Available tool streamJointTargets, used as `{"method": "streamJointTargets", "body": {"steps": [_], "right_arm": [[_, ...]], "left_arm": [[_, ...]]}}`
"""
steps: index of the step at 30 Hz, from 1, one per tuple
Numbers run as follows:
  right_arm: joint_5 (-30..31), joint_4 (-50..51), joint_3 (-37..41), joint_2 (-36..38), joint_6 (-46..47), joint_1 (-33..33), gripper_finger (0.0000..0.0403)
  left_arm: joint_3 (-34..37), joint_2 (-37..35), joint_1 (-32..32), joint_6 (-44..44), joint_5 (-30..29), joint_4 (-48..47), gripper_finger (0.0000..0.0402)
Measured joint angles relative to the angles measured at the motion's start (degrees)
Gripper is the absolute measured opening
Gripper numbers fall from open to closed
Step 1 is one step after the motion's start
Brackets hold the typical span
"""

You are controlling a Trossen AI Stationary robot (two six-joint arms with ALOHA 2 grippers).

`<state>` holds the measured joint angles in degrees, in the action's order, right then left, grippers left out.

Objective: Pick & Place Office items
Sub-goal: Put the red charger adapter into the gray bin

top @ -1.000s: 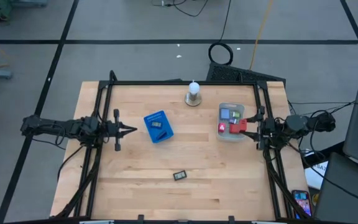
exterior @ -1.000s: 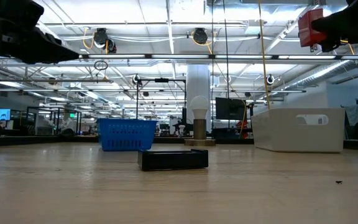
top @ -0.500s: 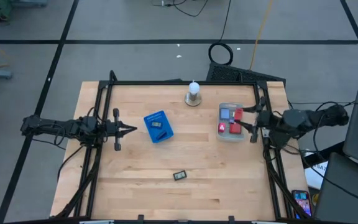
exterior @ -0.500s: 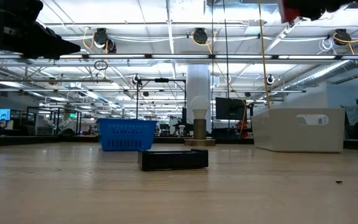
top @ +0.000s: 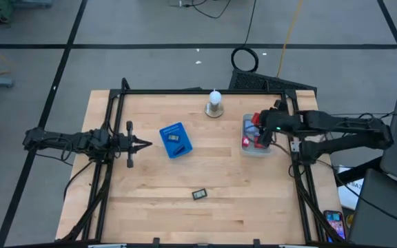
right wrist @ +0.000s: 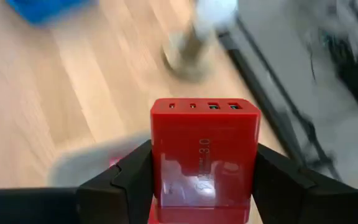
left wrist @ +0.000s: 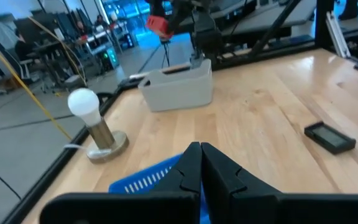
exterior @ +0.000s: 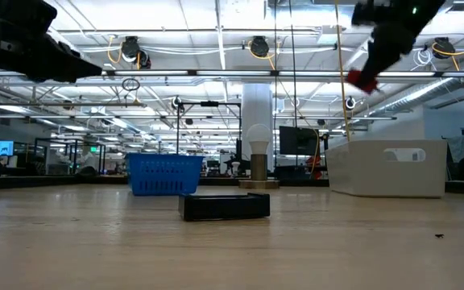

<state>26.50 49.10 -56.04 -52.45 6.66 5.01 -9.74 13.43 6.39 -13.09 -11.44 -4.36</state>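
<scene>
My right gripper [top: 262, 135] hovers over the white bin [top: 253, 149] at the table's right side, shut on a red block with a row of ports [right wrist: 204, 143]. In the low view the red block [exterior: 366, 80] hangs tilted, high above the white bin [exterior: 387, 167]. Another red piece [top: 246, 142] lies in the bin. A dark grey flat piece [top: 199, 195] lies on the table near its near edge. Two more dark pieces lie in the blue basket [top: 175, 148]. My left gripper [top: 145, 144] waits shut at the table's left. My right gripper pinches the red block by its two opposite side faces [right wrist: 157, 162], one finger [right wrist: 126, 177] on each side. The port face points away from the wrist. The block is lifted clear above the bin and tilted in the low view.
A white bulb on a round base [top: 214, 103] stands near the far edge, left of the bin. Black frame rails run along the table's left, right and far sides [top: 198, 91]. Bare wood lies between the basket and the bin.
My right gripper has swung toward the far edge over the white bin, turning as it went, and has kept hold of the red block. In the low view the block went up partly out of the picture and has come back lower and tilted.
</scene>
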Motion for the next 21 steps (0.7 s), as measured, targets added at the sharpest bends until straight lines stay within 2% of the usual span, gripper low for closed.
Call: {"method": "streamJointTargets", "body": {"steps": [4, 7, 10, 15, 21], "right_arm": [[-5.41, 0.97, 3.57, -3.69, 1.05, 5.77, 0.0201], [-11.03, -1.8, 6.95, -6.32, 0.66, 8.92, 0.0201], [-14.17, -5.11, 10.17, -8.85, 0.12, 10.96, 0.0201], [-17.57, -8.5, 13.75, -12.81, -0.48, 13.52, 0.0201], [-18.03, -9.31, 15.46, -16.58, -1.25, 15.21, 0.0201]], "left_arm": [[0.0, 0.0, 0.0, 0.67, 0.0, -1.43, 0.0014], [0.0, 0.0, 0.0, 0.79, 0.0, -1.53, 0.0015], [0.0, 0.0, 0.0, 0.84, 0.0, -1.53, 0.0008], [0.0, 0.0, 0.0, 1.43, 0.0, -1.55, 0.0008], [0.0, 0.0, 0.0, 1.45, -0.02, -1.57, 0.0011]]}}
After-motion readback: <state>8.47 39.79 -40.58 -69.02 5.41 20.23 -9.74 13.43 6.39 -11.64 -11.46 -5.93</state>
